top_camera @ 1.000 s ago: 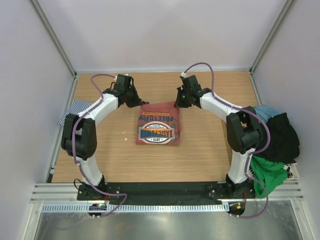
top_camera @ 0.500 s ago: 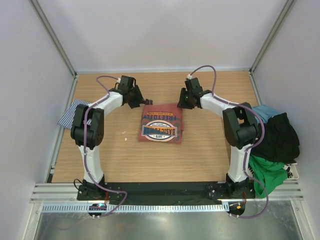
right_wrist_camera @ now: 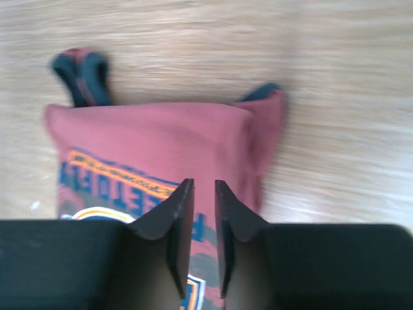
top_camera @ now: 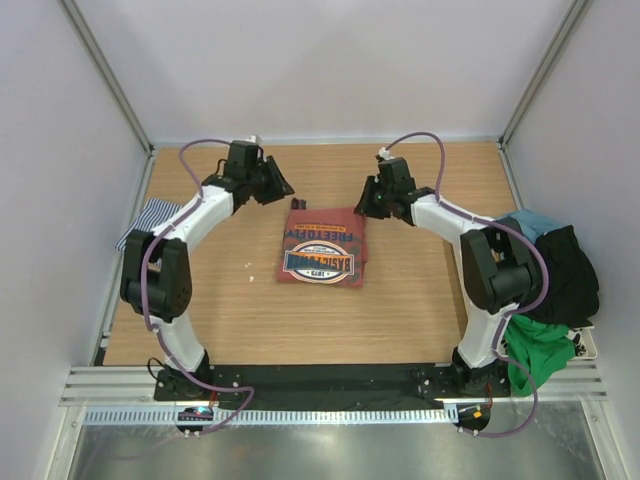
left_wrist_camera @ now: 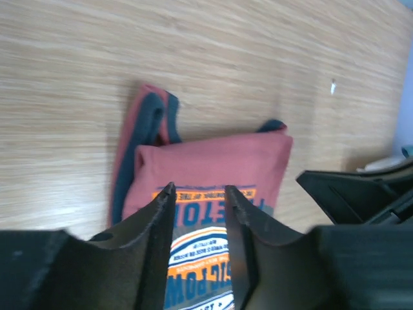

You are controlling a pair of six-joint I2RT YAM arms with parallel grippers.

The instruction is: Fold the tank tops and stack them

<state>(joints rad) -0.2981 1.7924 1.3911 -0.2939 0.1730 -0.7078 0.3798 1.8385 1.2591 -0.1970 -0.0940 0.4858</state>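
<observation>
1. While a folded rust-red tank top [top_camera: 322, 245] lies flat on the wooden table [top_camera: 420, 300], printed logo facing up, both arms reach toward its far edge.
2. The left gripper [top_camera: 283, 188] hangs just beyond the top's far left corner, fingers parted and empty.
3. The right gripper [top_camera: 362, 205] hangs by its far right corner, jaws narrowly apart, grasping nothing.
4. A striped tank top [top_camera: 150, 220] lies well left of the red one.
5. A heap of dark and green clothes [top_camera: 550, 290] sits well to its right.

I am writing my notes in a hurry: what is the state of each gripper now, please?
Left gripper: open, holding nothing, close to the folded rust-red tank top.
Right gripper: slightly open, holding nothing.
</observation>
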